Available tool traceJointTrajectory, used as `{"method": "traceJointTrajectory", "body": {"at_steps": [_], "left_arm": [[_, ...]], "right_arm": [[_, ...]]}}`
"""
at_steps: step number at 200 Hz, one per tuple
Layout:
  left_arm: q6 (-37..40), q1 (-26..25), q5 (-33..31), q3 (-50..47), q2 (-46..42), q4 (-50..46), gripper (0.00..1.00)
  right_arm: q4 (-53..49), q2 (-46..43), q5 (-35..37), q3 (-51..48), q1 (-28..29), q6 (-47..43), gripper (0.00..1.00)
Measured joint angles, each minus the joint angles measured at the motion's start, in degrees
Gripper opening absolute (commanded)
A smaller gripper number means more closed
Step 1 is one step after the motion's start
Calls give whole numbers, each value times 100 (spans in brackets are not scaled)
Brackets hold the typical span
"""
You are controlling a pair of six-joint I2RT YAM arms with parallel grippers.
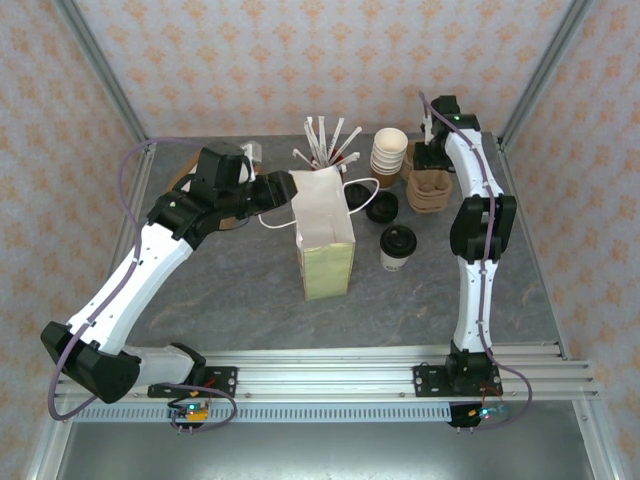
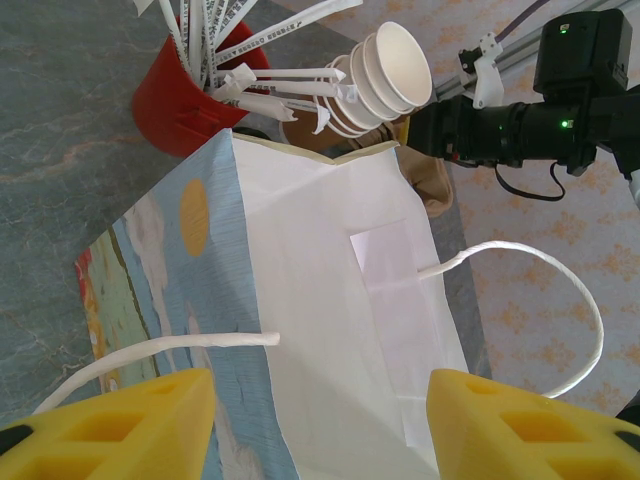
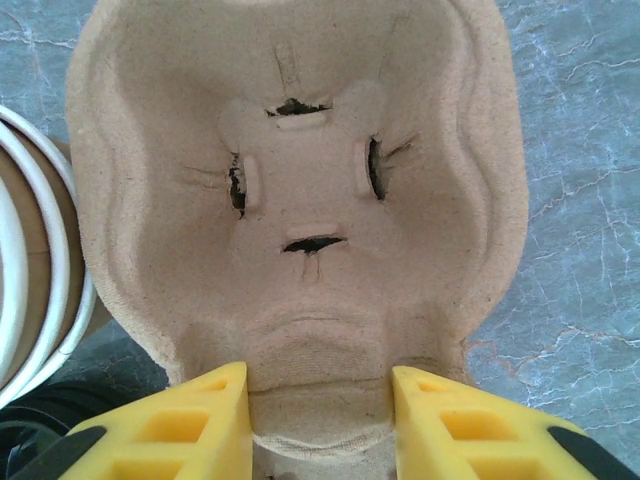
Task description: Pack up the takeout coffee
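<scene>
From above, the takeout coffee (image 1: 398, 246) stood just right of the paper bag (image 1: 325, 235). On the left wrist camera, the left gripper (image 2: 320, 390) was spread wide at the bag's mouth. On the right wrist camera, the right gripper (image 3: 318, 380) flanked the lip of a pulp carrier (image 3: 290, 150); whether it clamped it could not be told.

Open white paper bag (image 2: 340, 330) with printed side is framed between the left gripper's (image 2: 320, 388) spread yellow fingers (image 2: 120, 425); red cup of straws (image 2: 180, 100) and stacked cream cups (image 2: 385, 70) are seen behind.

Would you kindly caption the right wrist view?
Yellow fingers of the right tool bracket the rim of a moulded-pulp cup carrier.
</scene>
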Motion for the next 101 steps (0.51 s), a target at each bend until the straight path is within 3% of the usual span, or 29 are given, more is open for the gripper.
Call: {"method": "traceJointTrajectory", "body": {"at_steps": [71, 101], "left_arm": [[105, 0, -2, 0, 0, -4, 60], [188, 0, 0, 0, 0, -13, 65]], "right_arm": [[-24, -142, -4, 13, 0, 50, 35], [-22, -540, -2, -76, 0, 144, 34]]}}
